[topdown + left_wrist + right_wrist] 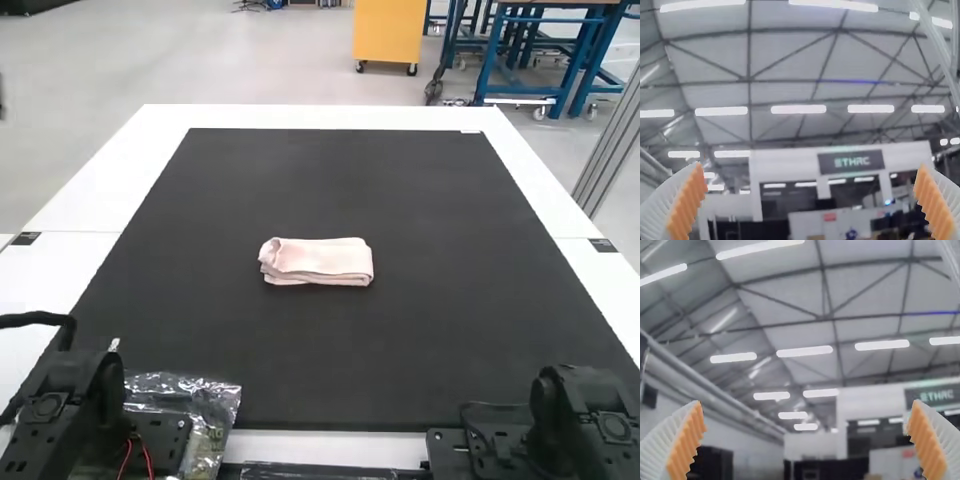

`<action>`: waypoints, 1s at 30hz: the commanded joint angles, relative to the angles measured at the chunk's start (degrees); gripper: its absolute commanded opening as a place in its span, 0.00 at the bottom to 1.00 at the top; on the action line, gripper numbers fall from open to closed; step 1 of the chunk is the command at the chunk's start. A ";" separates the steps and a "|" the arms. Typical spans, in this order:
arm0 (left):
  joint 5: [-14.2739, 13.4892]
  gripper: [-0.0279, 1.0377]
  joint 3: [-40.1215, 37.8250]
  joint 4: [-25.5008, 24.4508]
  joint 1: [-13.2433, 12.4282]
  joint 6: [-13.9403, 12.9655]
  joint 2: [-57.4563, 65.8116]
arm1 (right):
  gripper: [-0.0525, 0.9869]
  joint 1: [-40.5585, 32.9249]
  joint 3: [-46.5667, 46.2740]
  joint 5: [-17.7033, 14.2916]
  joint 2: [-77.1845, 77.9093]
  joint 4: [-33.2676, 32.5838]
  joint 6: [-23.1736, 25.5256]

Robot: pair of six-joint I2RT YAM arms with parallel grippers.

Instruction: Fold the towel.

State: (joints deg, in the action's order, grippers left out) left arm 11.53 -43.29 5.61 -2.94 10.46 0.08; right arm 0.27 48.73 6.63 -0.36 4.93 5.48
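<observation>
Towel [316, 262] and mat are both carried by the white surface [300, 117], whose pale border is seen around the black mat [320, 345]. The left arm [80, 395] and the right arm [580, 425] are seen at the near corners in the high view. Beside the left arm's base, crumpled clear plastic wrapping [212, 405] is seen; whether anything is held in it cannot be told.

In the left wrist view, the left pincer [811, 171] is seen released, its ribbed white fingers with orange pads [689, 200] spread wide, with nothing gripped between them. The right pincer [806, 407] is likewise seen released in its own wrist view, its fingers set well apart and nothing grasped.

Near the middle of the mat, the pale pink towel is laid flat, folded into a compact, layered rectangle with its longer sides running left to right. It is touched by neither arm.
</observation>
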 commanded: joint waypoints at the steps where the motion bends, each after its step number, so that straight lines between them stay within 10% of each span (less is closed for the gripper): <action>1: -2.13 0.94 2.24 -3.06 0.13 -6.77 -0.08 | 0.94 -0.27 -7.16 -6.81 0.27 -0.53 -2.14; 8: -4.06 0.94 21.49 8.10 -0.75 -9.14 -0.08 | 0.94 -0.27 -38.01 -3.73 0.27 20.56 -5.83; 11: -11.00 0.94 28.79 10.13 -0.75 -14.15 -0.08 | 0.94 -0.27 -45.21 -4.00 0.36 27.85 -7.32; 19: -20.49 0.94 39.60 10.92 -0.66 -15.38 -0.08 | 0.94 0.08 -48.73 -6.19 0.36 7.46 -8.55; 30: -22.43 0.94 43.38 -4.64 -0.31 -7.82 -0.08 | 0.94 0.17 -48.73 -4.70 0.36 -5.19 -11.54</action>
State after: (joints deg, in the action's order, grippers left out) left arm -9.39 -0.32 0.80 -3.16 -0.08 0.21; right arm 0.23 0.32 1.10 -0.56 0.12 -4.75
